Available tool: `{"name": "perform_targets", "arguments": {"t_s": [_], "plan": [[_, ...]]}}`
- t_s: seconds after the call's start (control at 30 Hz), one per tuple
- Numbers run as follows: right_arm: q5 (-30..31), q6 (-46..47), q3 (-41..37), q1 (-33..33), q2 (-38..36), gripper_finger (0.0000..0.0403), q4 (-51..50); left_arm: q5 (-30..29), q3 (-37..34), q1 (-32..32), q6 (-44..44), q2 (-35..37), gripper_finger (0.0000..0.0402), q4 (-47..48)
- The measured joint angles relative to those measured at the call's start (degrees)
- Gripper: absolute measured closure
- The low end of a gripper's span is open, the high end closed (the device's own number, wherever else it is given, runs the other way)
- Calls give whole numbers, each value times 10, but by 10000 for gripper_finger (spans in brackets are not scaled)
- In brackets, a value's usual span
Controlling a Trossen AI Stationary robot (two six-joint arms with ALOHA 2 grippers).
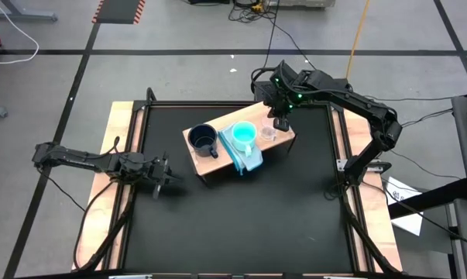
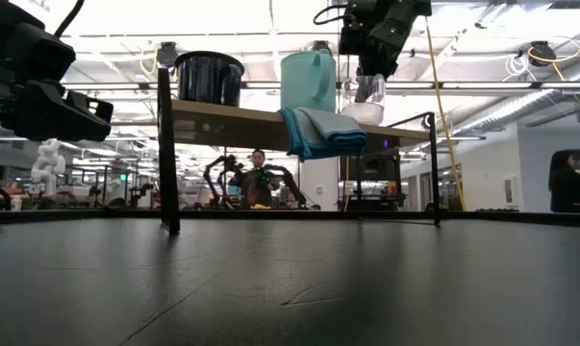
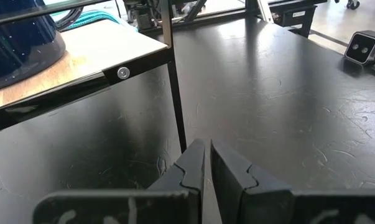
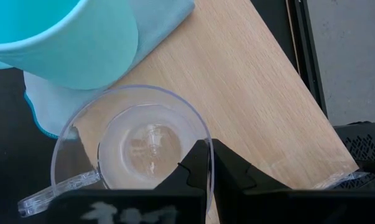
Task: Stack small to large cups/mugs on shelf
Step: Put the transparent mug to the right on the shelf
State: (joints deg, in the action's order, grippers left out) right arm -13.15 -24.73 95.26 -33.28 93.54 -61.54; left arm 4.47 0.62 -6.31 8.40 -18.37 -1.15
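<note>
The tan shelf [image 1: 283, 141] stands on thin black legs at the table's middle. On it stand a navy mug [image 1: 203, 139], a turquoise cup [image 1: 243, 134] on a pale blue folded cloth [image 1: 248, 159], and a clear glass mug [image 1: 268, 133] at the shelf's right end. My right gripper [image 1: 280, 122] comes down over the glass mug and is shut on it. My left gripper [image 1: 169, 177] is shut and empty, low over the black table left of the shelf. My right gripper pinches the glass mug's rim [image 4: 207, 138] on the side away from its handle [image 4: 50, 193], one finger inside the mug and one outside. The fingers come from above, pointing down. The mug stands upright with its base on the shelf [image 2: 365, 113].
The shelf's black legs [image 2: 167, 163] [image 3: 175, 87] stand close in front of my left gripper. The table has wooden side strips [image 1: 117, 147]. There is open black tabletop [image 1: 248, 225] near the front edge. People sit in the room beyond the table [image 2: 258, 178].
</note>
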Motion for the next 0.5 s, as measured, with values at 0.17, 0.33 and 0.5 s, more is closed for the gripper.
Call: {"name": "perform_targets", "arguments": {"t_s": [0.17, 0.33, 0.5], "plan": [[0, 7, 0, 0, 0, 403, 0, 0, 0, 0, -2, 0, 371, 0], [0, 11, 0, 0, 0, 403, 0, 0, 0, 0, -1, 0, 371, 0], [0, 11, 0, 0, 0, 403, 0, 0, 0, 0, -1, 0, 371, 0]]}}
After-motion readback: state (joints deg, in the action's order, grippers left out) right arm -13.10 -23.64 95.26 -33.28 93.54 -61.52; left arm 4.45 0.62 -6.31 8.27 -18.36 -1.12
